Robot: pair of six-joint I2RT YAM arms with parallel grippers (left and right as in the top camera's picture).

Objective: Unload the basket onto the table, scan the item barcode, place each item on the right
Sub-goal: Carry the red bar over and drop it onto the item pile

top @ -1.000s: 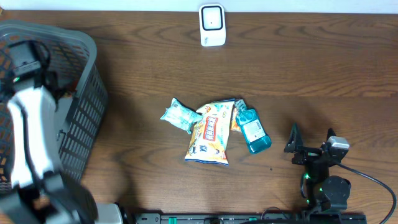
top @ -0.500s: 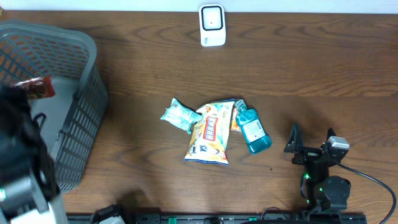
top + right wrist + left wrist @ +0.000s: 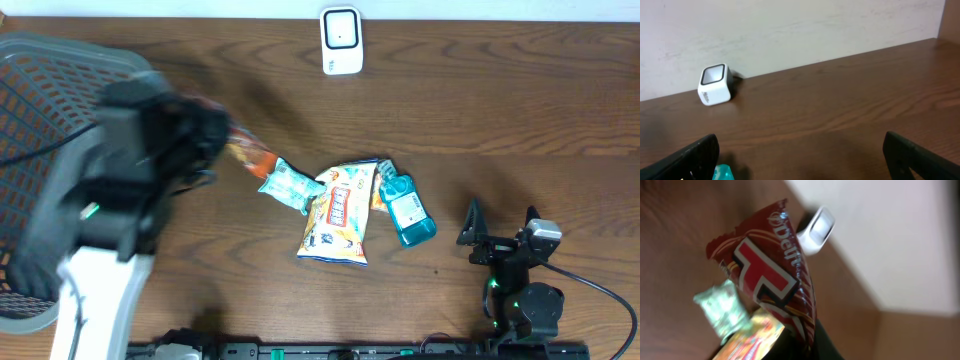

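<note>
The left end effector (image 3: 212, 135) is clamped shut on a red snack packet (image 3: 771, 282), pinching it by one end so that the rest of the wrapper stands out beyond the grip. White lettering and a red-and-white block design face the wrist camera. From overhead the arm is badly blurred and the packet shows only as a red-orange streak above the wooden surface (image 3: 500, 110). It sits at about 7 o'clock from the white scanner (image 3: 341, 40) and well apart from it. The scanner stands at the 12 o'clock edge of the surface against the pale wall, its dark window facing up. A grey mesh basket (image 3: 150, 75) takes up the 9 o'clock side, with the left arm reaching out over its rim. Near the middle lies a small pile: a mint-green packet (image 3: 285, 185), whose upper corner is just beside the tip of the held packet, though whether they touch I cannot tell. At 3 o'clock of the mint-green packet is a yellow snack bag (image 3: 338, 215), and at 3 o'clock of that a blue bottle (image 3: 407, 212), label up, touching the bag. The right end effector (image 3: 498, 228) sits at about 4 o'clock on the surface, jaws spread wide with nothing between them, pointing toward the pale wall.
</note>
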